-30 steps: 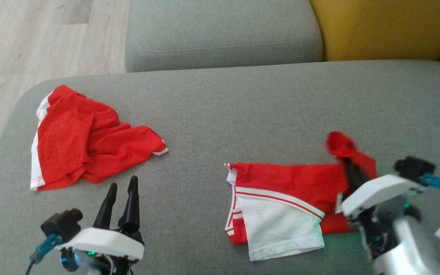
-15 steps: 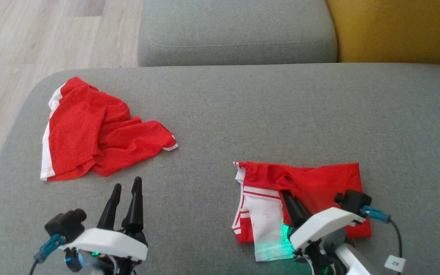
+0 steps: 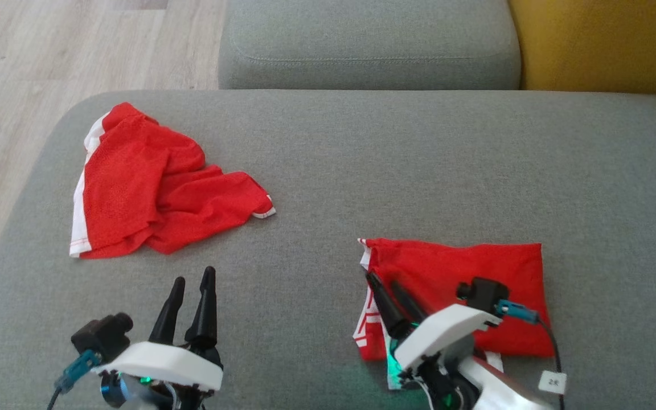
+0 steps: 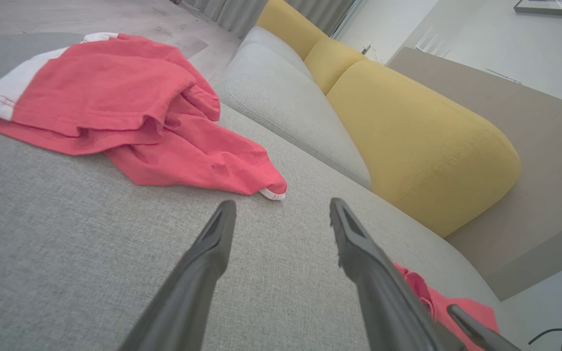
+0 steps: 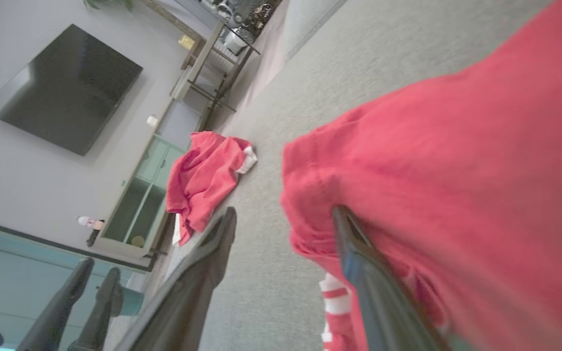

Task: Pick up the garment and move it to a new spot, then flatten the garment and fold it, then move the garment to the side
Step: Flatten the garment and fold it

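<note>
A: Quick, near to far. What's the left gripper doing?
B: It's low at the left of the head view, over the sofa seat. Jaws wide apart, holding nothing. Its wrist view shows bare grey fabric in the gap.
A: And the right gripper?
B: Low right, fingers pointing up and left over the near-left part of the folded garment. Jaws apart too. In its wrist view one finger is in front of the red cloth, can't tell if it touches. The other is over bare seat, and nothing is pinched between them.
A: Where's that garment exactly?
B: Flat on the seat, right of centre, toward the near edge. The top layer is red and roughly rectangular. Red-and-white striped trim peeks out along its left edge, plus a bit of white at the near edge by the wrist. A green glow from the wrist falls on the seat there.
A: Anything else on the seat?
B: A crumpled garment, red with white trim, farther back on the left and well apart from the folded one.
A: Behind that?
B: A grey back cushion, a yellow cushion to its right, and wood floor at far left.
</note>
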Robot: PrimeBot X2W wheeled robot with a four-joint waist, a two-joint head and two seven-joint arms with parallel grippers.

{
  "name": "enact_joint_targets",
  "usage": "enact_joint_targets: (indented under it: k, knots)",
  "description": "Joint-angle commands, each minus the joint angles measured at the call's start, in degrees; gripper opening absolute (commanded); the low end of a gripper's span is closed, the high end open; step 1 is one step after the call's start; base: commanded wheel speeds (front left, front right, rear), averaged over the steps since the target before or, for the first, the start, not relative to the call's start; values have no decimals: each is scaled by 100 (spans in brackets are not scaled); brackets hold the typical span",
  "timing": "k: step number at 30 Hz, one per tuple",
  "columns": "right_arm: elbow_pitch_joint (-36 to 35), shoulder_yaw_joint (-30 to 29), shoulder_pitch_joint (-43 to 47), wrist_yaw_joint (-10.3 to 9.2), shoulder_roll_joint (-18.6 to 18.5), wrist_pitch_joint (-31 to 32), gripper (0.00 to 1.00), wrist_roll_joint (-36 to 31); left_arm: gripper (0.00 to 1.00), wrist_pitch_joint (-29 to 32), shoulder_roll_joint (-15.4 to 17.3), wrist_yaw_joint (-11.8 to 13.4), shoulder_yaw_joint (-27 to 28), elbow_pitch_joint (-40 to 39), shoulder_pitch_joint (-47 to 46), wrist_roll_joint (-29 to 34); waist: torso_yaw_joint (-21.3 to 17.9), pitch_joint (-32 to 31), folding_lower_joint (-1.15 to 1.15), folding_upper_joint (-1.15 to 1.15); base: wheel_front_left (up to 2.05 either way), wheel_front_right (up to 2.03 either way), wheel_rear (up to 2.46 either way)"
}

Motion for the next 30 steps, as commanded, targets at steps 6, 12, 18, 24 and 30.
enact_joint_targets:
  k: [6, 12, 18, 24, 30]
  knots:
    - [-147, 448, -741, -4, 19, -252, 100, 541, 100, -52, -4, -35, 213, -133, -133, -91, -102, -42, 0, 0, 0, 0, 0]
    - [829, 128, -1535, -4, 19, -332, 100, 16, 100, -52, -4, -29, 271, -177, -134, -137, -308, -93, 0, 0, 0, 0, 0]
    - [1533, -820, -2112, -4, -436, -336, 100, -1957, 100, -52, -4, -20, 288, -308, -136, -171, -489, -109, 0, 0, 0, 0, 0]
    - [680, -2230, -1409, -4, -1117, -337, 100, -3939, 100, -52, -4, -5, 339, -577, -145, -187, -583, -97, 0, 0, 0, 0, 0]
    - [-1031, -3974, 182, -4, -932, -337, 100, -5745, 100, -52, -4, 18, 488, -904, -76, -49, -626, -84, 0, 0, 0, 0, 0]
